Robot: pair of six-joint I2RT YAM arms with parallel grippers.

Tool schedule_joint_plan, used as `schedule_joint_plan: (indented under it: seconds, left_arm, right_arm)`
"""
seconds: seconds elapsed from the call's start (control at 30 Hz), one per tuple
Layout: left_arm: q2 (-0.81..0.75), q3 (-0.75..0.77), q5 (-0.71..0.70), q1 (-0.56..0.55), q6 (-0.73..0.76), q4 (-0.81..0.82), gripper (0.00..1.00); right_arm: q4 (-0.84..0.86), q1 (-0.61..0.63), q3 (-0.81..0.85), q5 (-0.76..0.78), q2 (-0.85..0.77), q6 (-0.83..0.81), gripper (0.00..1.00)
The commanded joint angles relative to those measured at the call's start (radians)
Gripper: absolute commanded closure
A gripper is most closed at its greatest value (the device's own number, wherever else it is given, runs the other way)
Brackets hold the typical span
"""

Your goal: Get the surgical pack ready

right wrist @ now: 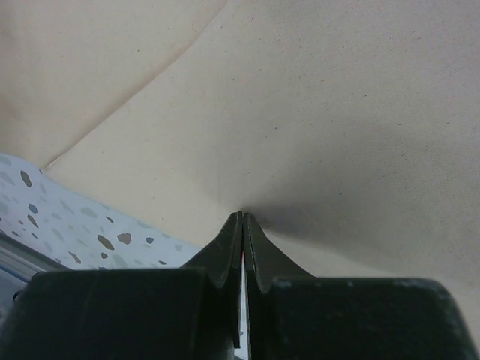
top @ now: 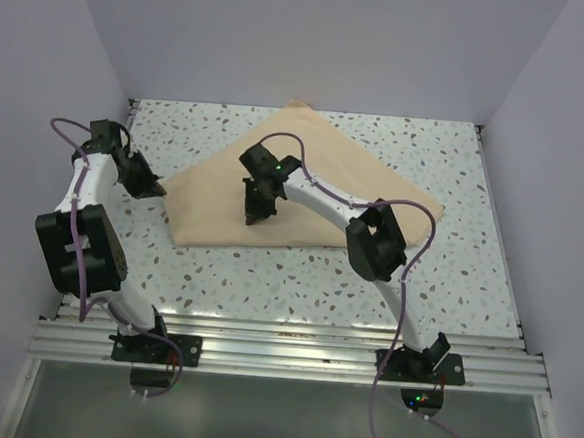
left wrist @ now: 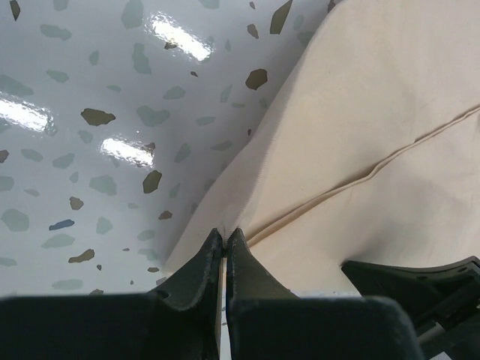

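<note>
The pack (top: 213, 198) is lying mid-table toward the far side, folded into a flat tan triangle with its long edge facing me on the speckled table (top: 298, 280). My left gripper (top: 152, 183) is raised at the pack's left corner with its fingers (left wrist: 202, 262) squeezed together right at the cloth's edge, though I honestly can't tell if any fabric is caught between them. My right gripper (top: 255, 213) is on the pack by its near edge, left of middle, with its fingers (right wrist: 225, 247) pinched closed over smooth cloth.
</note>
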Motion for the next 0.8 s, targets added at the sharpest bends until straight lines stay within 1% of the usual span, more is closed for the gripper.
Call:
schedule_joint_plan:
  seconds: [0.0, 0.17, 0.3, 0.37, 0.5, 0.67, 0.77]
  left_arm:
    - [-0.055, -0.017, 0.045, -0.010, -0.016, 0.037, 1.00]
    - [-0.060, -0.020, 0.057, -0.013, -0.021, 0.039, 1.00]
    - [-0.069, -0.014, 0.073, -0.018, -0.030, 0.042, 1.00]
    - [-0.074, -0.009, 0.080, -0.021, -0.038, 0.042, 1.00]
    - [-0.094, -0.008, 0.090, -0.029, -0.050, 0.040, 1.00]
    - [-0.112, -0.019, 0.102, -0.043, -0.065, 0.053, 1.00]
    - [-0.124, -0.032, 0.106, -0.052, -0.076, 0.060, 1.00]
  right_arm:
    - [0.057, 0.020, -0.013, -0.028, -0.033, 0.028, 1.00]
    - [0.072, 0.023, -0.056, -0.031, -0.045, 0.058, 1.00]
    - [0.089, 0.023, -0.111, -0.025, -0.042, 0.119, 1.00]
    - [0.079, 0.023, -0.125, 0.010, -0.033, 0.134, 1.00]
    - [0.057, 0.022, -0.116, 0.050, -0.004, 0.148, 1.00]
    - [0.028, 0.022, -0.053, 0.025, 0.051, 0.115, 1.00]
    - [0.040, 0.022, -0.038, 0.048, 0.007, 0.081, 1.00]
